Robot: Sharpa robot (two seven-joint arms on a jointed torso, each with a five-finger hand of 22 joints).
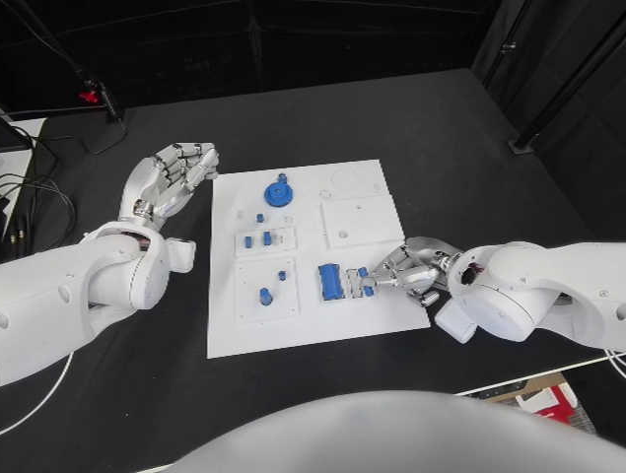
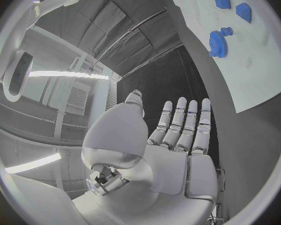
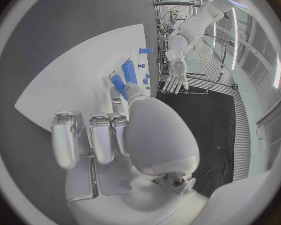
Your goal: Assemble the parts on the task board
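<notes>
The white task board (image 1: 306, 325) lies mid-table. It carries a blue gear (image 1: 279, 190), several small blue pegs (image 1: 267, 237) and a wide blue block (image 1: 331, 282). My right hand (image 1: 412, 268) rests at the board's right edge, beside that block. Its thumb and a finger pinch a narrow blue part (image 1: 366, 285), (image 3: 118, 83) low over the board, and its other fingers (image 3: 90, 137) are curled in. My left hand (image 1: 177, 172), (image 2: 178, 135) is raised and open above the black table just left of the board's far corner, holding nothing. The gear (image 2: 218, 42) sits to the right of it.
Two white raised plates (image 1: 358, 219) sit on the board's right half and two more on its left half (image 1: 267, 288). Cables (image 1: 14, 197) trail at the table's far left. A red and white box (image 1: 554, 402) sits past the table's near right edge.
</notes>
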